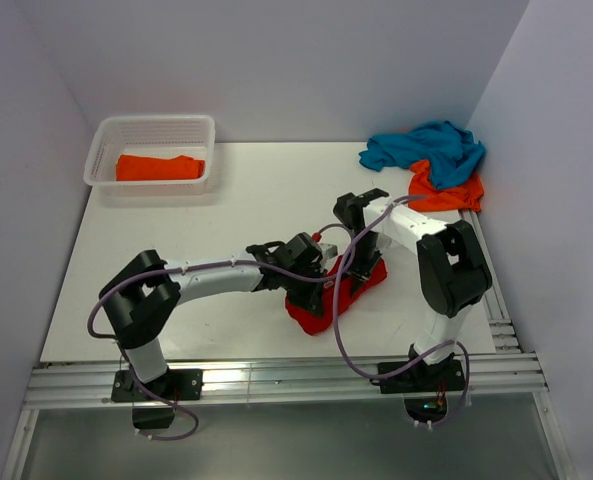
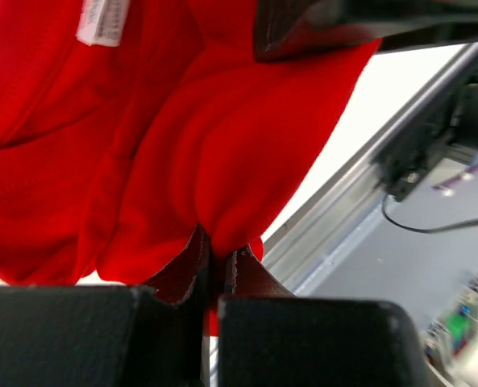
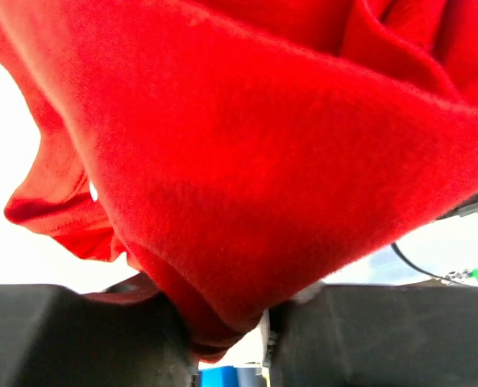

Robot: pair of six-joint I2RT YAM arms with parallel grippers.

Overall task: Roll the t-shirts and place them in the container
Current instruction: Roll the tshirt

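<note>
Four shirts, one basket and two grippers are in view. In the upper left of the top view stands the single white basket [image 1: 98,152], close to the left and back edges of the table [image 1: 226,215], and one folded orange shirt [image 1: 159,167] lies inside it. To the right of the basket and below it the table is bare and wide, down to the metal rail [image 1: 276,380] along the lower edge. In the lower centre is the red shirt [image 1: 314,312], bunched into a thick lump near the front edge, just above the rail. The left gripper [image 1: 316,268] is on its left part. In the left wrist view the left gripper's fingers [image 2: 186,270] are clenched on a fold of the red cloth, and a white tag [image 2: 101,18] shows at the top. The right gripper [image 1: 360,262] is on the right part of the same shirt. In the right wrist view the red cloth hangs down between its two fingers [image 3: 162,310], which are slightly open. The two grippers are near each other, with little room between them. In the upper right corner lies the teal shirt [image 1: 426,145], crumpled, and it partly covers the second orange shirt [image 1: 451,192], which reaches the right edge of the table by the wall. Between this pile and the red shirt some bare table is open.
</note>
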